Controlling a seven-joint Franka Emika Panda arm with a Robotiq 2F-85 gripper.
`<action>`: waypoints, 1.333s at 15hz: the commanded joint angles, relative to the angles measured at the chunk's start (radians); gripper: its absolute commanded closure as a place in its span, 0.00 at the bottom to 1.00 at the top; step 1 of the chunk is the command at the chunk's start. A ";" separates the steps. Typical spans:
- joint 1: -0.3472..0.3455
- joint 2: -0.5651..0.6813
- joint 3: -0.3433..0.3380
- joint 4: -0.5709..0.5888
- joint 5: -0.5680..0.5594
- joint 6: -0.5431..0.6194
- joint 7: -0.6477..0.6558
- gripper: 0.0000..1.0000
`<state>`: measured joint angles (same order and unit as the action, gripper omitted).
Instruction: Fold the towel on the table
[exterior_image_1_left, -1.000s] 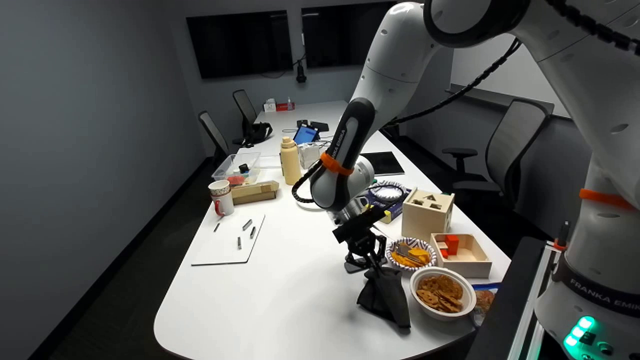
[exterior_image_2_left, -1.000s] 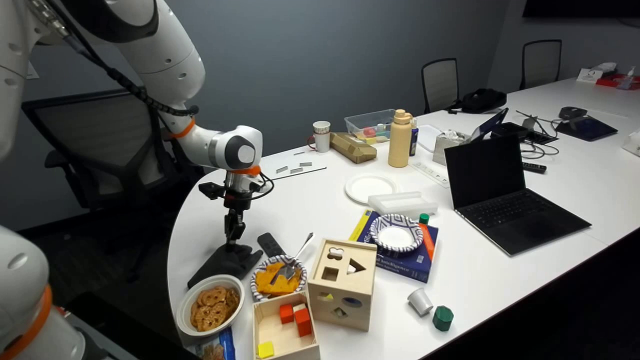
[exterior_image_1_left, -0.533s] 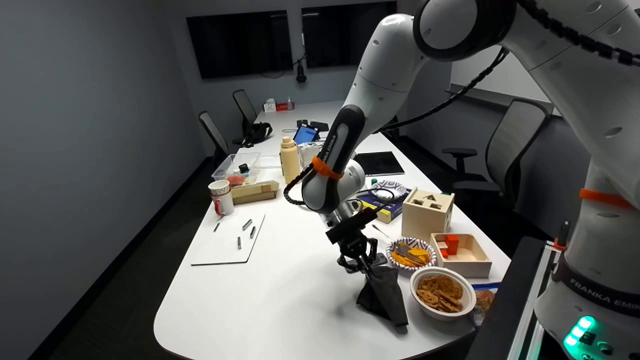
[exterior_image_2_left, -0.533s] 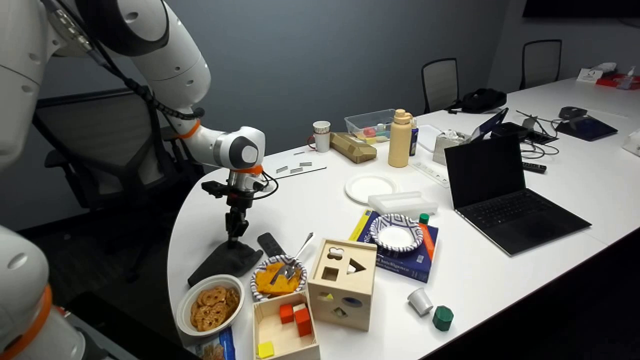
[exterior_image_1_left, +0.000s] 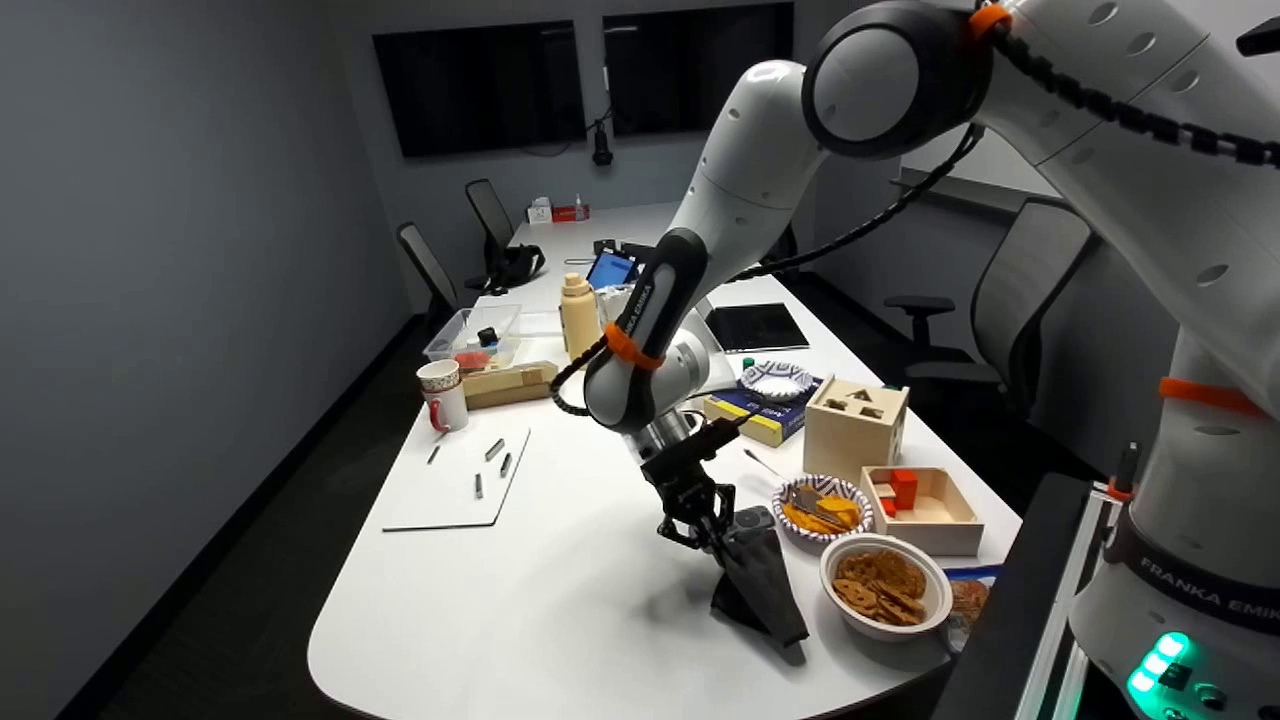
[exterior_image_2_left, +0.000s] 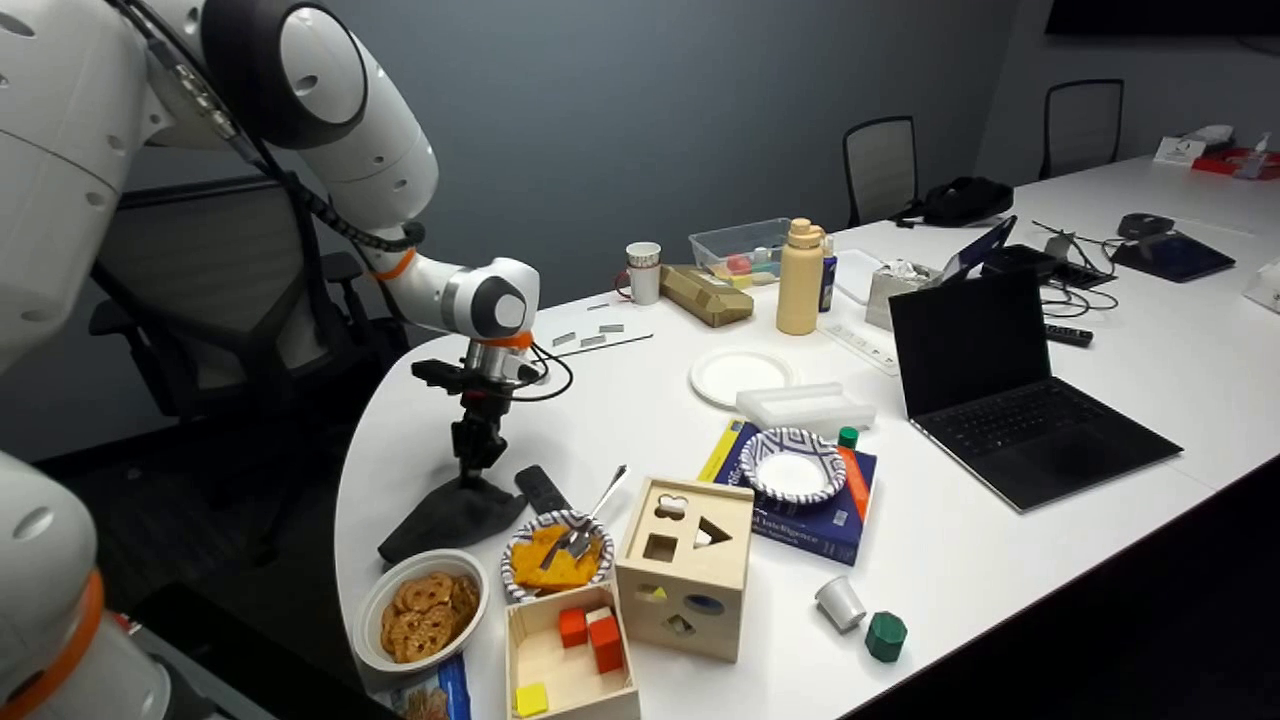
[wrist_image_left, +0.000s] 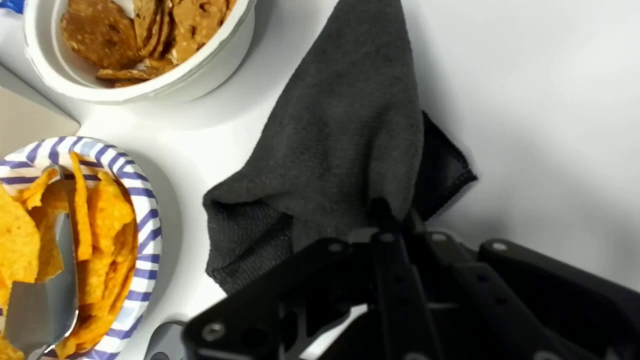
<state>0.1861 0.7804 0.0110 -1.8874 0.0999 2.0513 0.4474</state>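
Looking creased and partly folded over, your dark grey cloth towel (wrist_image_left: 340, 120) sits on the long white smooth table (exterior_image_1_left: 500, 620), a black stitched corner poking out. Your black two-fingered gripper (wrist_image_left: 398, 218) is clamped on it, and you have one round white bowl (wrist_image_left: 222, 70) and two blue-and-white patterned paper bowls (exterior_image_2_left: 792, 472)
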 joint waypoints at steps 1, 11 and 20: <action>-0.023 0.045 0.020 0.066 0.026 -0.057 -0.068 0.99; -0.073 0.089 0.062 0.114 0.070 -0.082 -0.249 0.37; -0.191 0.130 0.156 0.159 0.132 -0.084 -0.621 0.00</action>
<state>0.0387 0.8810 0.1288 -1.7666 0.2094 1.9798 -0.0591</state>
